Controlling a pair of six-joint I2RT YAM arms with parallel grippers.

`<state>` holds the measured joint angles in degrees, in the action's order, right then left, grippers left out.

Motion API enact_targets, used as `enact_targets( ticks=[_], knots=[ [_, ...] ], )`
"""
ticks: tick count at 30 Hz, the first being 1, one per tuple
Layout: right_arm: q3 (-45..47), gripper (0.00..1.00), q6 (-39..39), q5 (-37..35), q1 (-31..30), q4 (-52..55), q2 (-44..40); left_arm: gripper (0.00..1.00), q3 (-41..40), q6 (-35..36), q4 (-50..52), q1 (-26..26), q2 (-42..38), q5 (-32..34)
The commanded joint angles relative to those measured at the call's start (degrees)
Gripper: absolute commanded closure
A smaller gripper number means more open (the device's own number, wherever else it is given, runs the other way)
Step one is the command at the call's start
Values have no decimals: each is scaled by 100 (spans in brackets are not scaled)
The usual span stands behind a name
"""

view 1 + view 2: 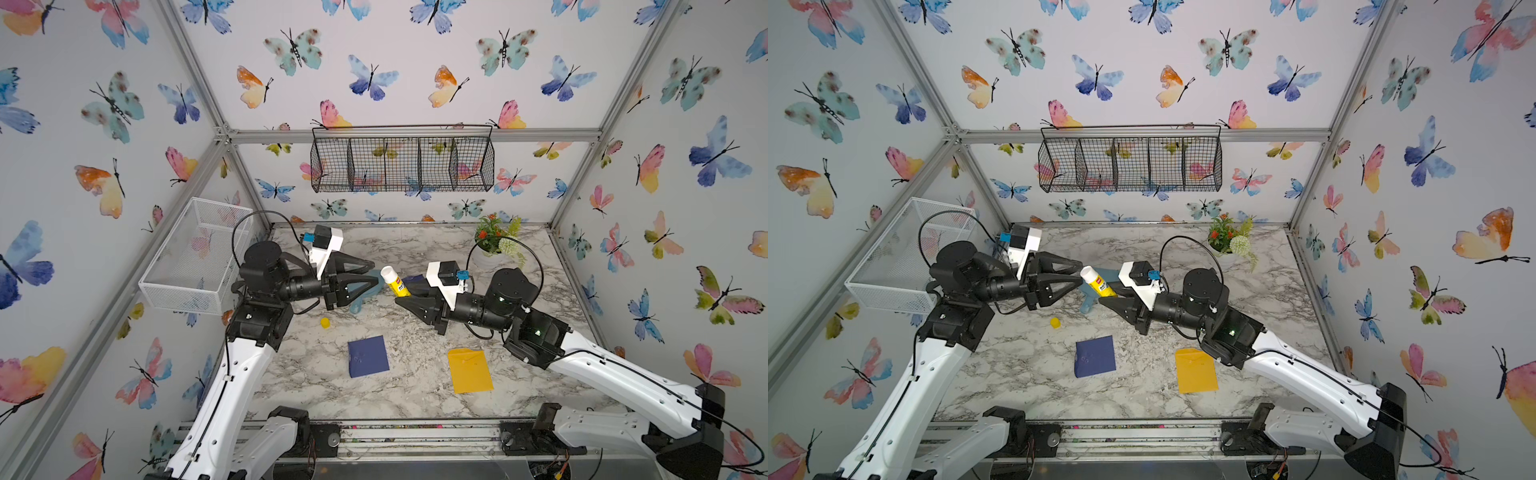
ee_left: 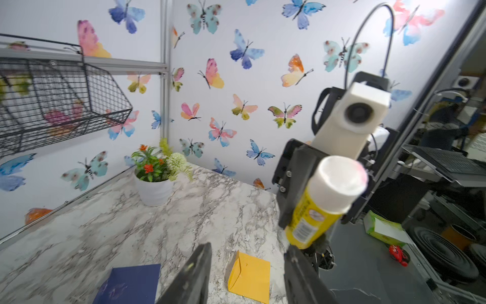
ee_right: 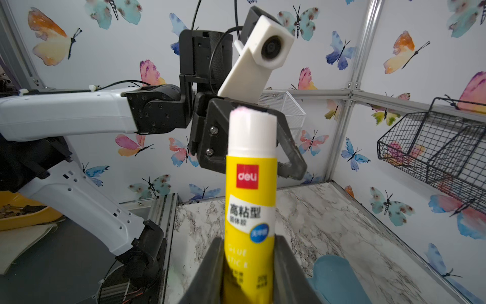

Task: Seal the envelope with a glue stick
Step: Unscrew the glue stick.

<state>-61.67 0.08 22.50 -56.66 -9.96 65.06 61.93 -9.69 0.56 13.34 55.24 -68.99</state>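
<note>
Right gripper (image 3: 249, 240) clamped on glue stick (image 3: 251, 184) (pinkish bare tip clear only in wrist views). Left gripper (image 2: 248, 248): jaws apart, empty. Yellow cap (image 1: 325, 322) shows only in both top views.

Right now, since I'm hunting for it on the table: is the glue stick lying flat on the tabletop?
No, the right end effector is shut on the glue stick at its lower body, holding it off the tabletop.

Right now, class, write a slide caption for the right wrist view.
Right gripper grips the uncapped glue stick by its yellow base.
</note>
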Motion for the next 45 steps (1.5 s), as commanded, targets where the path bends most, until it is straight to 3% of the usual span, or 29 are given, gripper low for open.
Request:
enact_targets(
  ticks=[1, 12, 22, 39, 42, 45],
  knots=[
    [-100, 98, 283, 303, -1, -411, -105, 51, 116, 310, -241, 379, -286, -442],
    [41, 98, 414, 1103, -1, -915, -38, 46, 283, 262, -469, 1299, -177, 75],
    [230, 98, 318, 1484, -3, -1127, -68, 49, -18, -562, -1567, 1328, -174, 518],
    [267, 98, 230, 1473, -2, -1210, -58, 82, -28, -667, -1752, 1462, 30, 308],
    [274, 98, 179, 1433, -2, -1211, -72, 66, -32, -688, -1734, 1465, 31, 389],
    [240, 98, 134, 1441, -2, -1193, -72, 57, -33, -717, -1733, 1474, 36, 455]
  ],
)
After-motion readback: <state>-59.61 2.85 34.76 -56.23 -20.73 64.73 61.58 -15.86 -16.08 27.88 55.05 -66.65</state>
